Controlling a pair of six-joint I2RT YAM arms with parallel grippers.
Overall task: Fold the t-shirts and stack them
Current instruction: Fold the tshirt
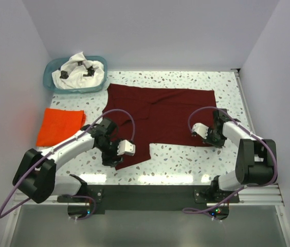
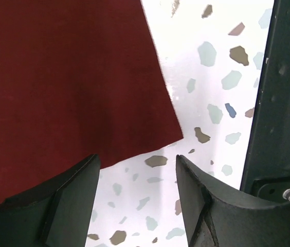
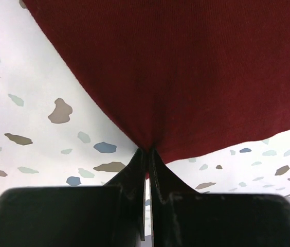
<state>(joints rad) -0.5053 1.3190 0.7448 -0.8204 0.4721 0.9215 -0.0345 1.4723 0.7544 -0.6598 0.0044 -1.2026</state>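
Right gripper clamps a thin nip of hem on the maroon t-shirt. Left gripper holds nothing (jaws apart at the near-left corner), so a lift may slip or skew.

One spread t-shirt lies flat in the middle of the worktop. A basket stands in the far left corner, behind and to the left of it, with a third t-shirt inside. A folded t-shirt lies before the basket, near the left edge and apart from the spread one. The left gripper is at its near left corner and the right gripper at its near right edge, touching the cloth.
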